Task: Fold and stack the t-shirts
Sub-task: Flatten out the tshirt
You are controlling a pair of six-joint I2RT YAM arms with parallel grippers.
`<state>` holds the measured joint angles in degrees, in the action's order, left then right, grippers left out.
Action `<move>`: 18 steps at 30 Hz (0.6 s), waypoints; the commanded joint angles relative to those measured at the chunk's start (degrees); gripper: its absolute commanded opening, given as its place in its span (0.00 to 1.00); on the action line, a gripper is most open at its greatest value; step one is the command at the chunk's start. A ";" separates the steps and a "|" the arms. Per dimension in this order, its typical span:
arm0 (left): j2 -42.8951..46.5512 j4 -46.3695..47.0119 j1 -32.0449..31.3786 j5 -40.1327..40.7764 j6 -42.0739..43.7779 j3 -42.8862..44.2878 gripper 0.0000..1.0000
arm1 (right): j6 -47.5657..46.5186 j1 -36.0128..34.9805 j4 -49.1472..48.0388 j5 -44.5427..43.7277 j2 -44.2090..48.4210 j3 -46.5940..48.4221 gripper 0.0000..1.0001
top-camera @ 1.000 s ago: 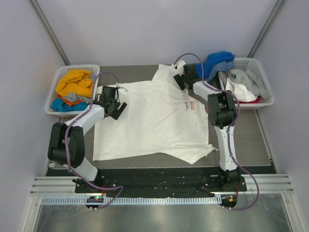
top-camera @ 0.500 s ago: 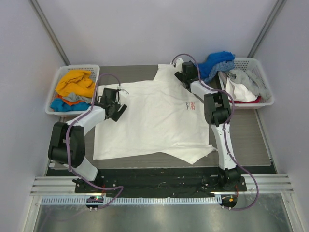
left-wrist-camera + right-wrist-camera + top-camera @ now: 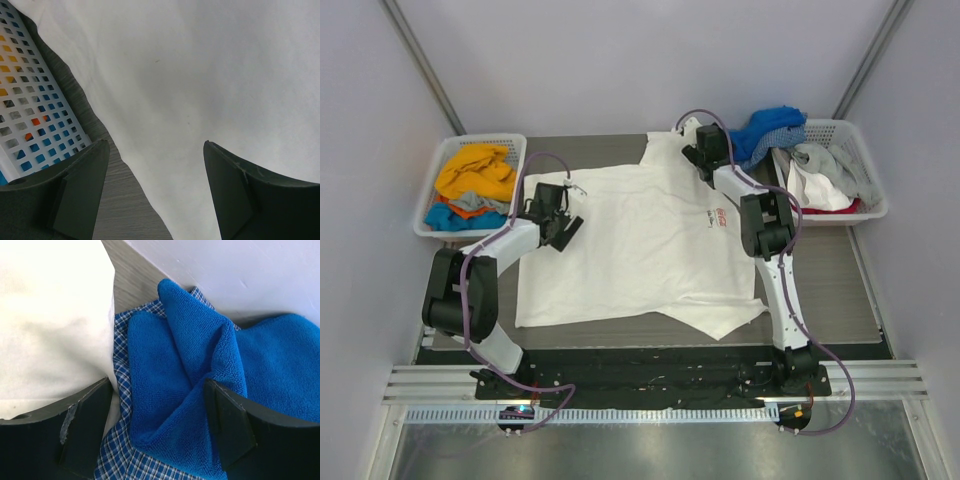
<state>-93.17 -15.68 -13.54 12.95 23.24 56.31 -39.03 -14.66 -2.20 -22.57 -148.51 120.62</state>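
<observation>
One large white t-shirt [image 3: 640, 250] covers most of the grey surface [image 3: 830, 285]. It lies nearly flat with its red logo [image 3: 717, 218] up, and its near right corner is rumpled into a point. Two white baskets flank it. The left basket [image 3: 432, 185], just beside the shirt's left edge, holds an orange shirt [image 3: 475, 172] and others. The right basket [image 3: 865, 150] sits off its far right corner. A blue shirt [image 3: 200, 340] and a blue-checked shirt [image 3: 125, 460] spill over that basket's rim, with the checked one touching the white shirt.

The left gripper [image 3: 156, 150] hovers over the white shirt's left edge with its jaws wide apart and nothing in them. The right gripper [image 3: 157, 390] is at the far right corner, its jaws also spread and empty, with blue cloth lying between them rather than white.

The likely trouble is there: closing now would probably pinch the blue or checked shirt, alone or together with the white hem, and drag it out onto the surface. On the left, a low sweep could catch the basket's slatted wall.

Only a thin strip of bare surface separates the white shirt's left edge from the left basket. Open room lies to the shirt's near right and along its near edge, and there is little beyond its far edge.
</observation>
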 commanded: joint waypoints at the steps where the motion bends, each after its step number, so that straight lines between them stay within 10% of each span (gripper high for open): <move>1: 0.79 3.29 -0.26 0.76 0.31 0.46 0.80 | 2.37 0.42 3.78 0.50 7.77 -2.57 0.83; 18: 9.31 1.80 -0.26 -1.70 -0.92 -0.68 0.82 | 5.99 0.85 9.40 3.24 29.76 -18.74 0.97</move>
<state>-87.07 -15.09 -13.54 12.38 22.92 56.18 -31.11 -14.37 7.73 -18.09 -123.37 105.10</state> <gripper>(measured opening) 0.812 0.937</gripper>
